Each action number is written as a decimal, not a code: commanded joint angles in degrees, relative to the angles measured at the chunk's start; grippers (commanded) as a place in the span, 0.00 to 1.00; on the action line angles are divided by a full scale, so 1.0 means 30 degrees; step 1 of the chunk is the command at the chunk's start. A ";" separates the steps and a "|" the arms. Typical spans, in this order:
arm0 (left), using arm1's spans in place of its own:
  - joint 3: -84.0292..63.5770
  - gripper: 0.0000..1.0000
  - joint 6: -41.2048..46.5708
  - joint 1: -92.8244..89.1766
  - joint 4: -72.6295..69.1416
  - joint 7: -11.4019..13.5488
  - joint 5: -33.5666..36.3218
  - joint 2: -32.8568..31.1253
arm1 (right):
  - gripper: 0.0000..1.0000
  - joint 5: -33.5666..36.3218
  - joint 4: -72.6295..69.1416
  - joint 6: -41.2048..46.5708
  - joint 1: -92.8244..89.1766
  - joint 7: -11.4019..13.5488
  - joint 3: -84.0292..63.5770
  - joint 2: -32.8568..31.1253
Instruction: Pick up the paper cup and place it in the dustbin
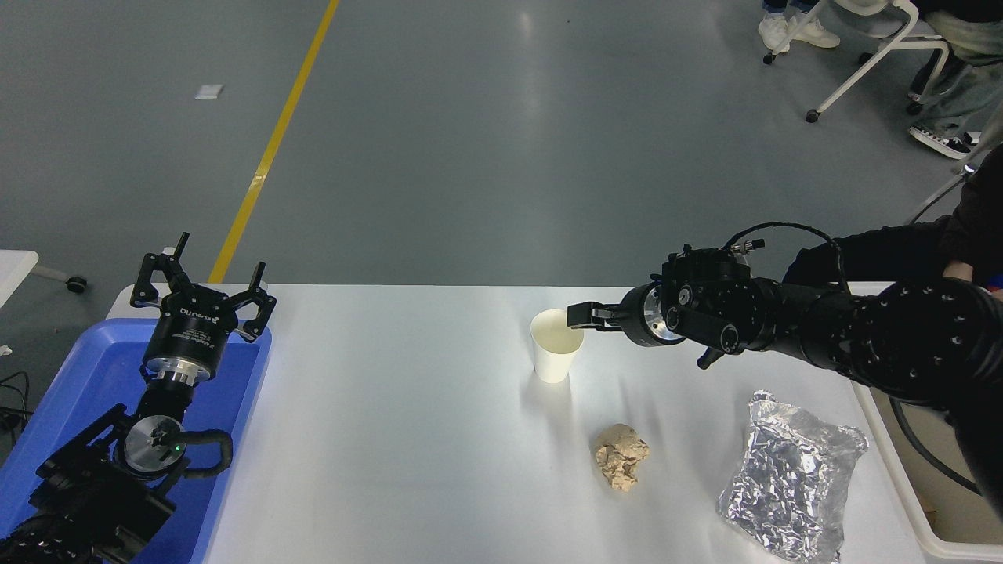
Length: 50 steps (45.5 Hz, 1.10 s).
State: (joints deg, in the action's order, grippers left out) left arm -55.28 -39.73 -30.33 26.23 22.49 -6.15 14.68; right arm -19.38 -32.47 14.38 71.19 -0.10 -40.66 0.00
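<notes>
- Paper cup (556, 345) upright on white table (392, 439), mid-table toward far edge, mouth up; cream inside looks empty.
- Not lifted: base on the tabletop. Pick-up step not yet complete, by the look of it.
- Right gripper (581, 316) reaching in from the right, tip at the cup's right-hand rim, touching or just overlapping it. Fingers seen edge-on from this view: cannot tell whether apart, together, or nipped on the rim.
- Left gripper (202, 291) parked at near left over blue plastic tray (70, 392), fingers spread apart, holding nothing.
- Dustbin (901, 478): only a strip of the off-white rim and wall visible at the right edge of the table, running to the near right corner. Interior mostly hidden behind the right arm and cut off by the frame; a small brownish scrap shows near the bottom, otherwise contents cannot be told.
- Blue plastic tray: visible part bare, rest covered by the left arm.
- Other items on table, untouched: crumpled tan paper wad (621, 457) near of the cup; crinkled silver foil bag (791, 478) near right, just beside the dustbin.
- Remaining, as judged: secure grip on the rim or wall, lift, carry right past the foil bag, release over the dustbin.
- Estimated progress: early, approach done, grasp pending or just beginning.
- Risk noted: light, thin-walled cup, easily tipped by a sideways nudge at the rim.
</notes>
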 commanded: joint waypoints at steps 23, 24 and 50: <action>0.0000 1.00 0.0001 0.0002 0.0016 0.0002 0.0000 0.0000 | 0.34 0.0015 0.0393 -0.0017 -0.1260 0.0034 0.1364 0.0000; 0.0000 1.00 0.0001 0.0002 -0.0013 0.0002 0.0000 0.0000 | 0.27 0.0015 0.0393 -0.0017 -0.1261 0.0034 0.1364 0.0000; 0.0000 1.00 0.0001 0.0002 -0.0013 -0.0028 0.0000 0.0000 | 0.00 0.0103 -0.0280 0.0568 0.0349 0.0034 0.1306 0.0000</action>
State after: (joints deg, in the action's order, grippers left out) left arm -55.28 -39.73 -30.33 26.22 22.50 -6.15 14.68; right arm -19.23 -31.75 14.85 69.14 0.08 -36.04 0.00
